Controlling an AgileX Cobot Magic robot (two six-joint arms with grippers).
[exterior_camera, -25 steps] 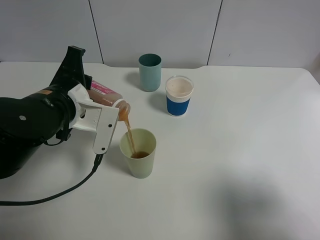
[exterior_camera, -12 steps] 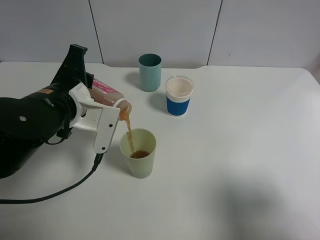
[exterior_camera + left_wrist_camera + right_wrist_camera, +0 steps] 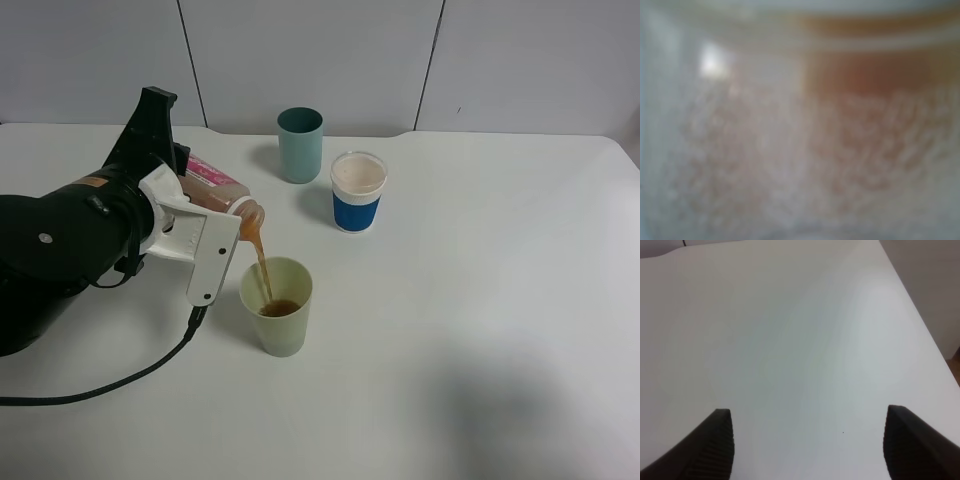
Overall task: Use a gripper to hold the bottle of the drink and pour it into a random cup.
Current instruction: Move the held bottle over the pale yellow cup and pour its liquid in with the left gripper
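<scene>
Brown liquid runs in a thin stream [image 3: 261, 268] from the bottle of the drink [image 3: 214, 186] in the high exterior view. The bottle lies tilted well past level, its mouth down and just above the far left rim of the pale yellow-green cup [image 3: 279, 322]. The left gripper [image 3: 186, 200] is clenched on the bottle, with a white jaw plate on the front side and a black jaw behind. The bottle's pink-and-white label shows between them. A little brown liquid has pooled at the bottom of the cup, which stands upright on the white table [image 3: 480, 300], left of the middle and toward the front. A thick black cable [image 3: 120, 385] trails from the tool across the table toward the left edge. Further back a teal tumbler [image 3: 300, 145] stands upright. Near it, to its right and a little forward, is a white cup with a blue band [image 3: 358, 195]. Both stand well apart from the pouring.

From the left wrist everything is blurred. A pale, speckled surface fills the frame, with a brown-orange patch toward one side, and it is too close to the lens to make out more.

From the right wrist the right gripper [image 3: 807, 445] is released. Its two dark ribbed fingertips [image 3: 720, 445] stand wide apart with nothing between them, over bare white table near a corner.
</scene>
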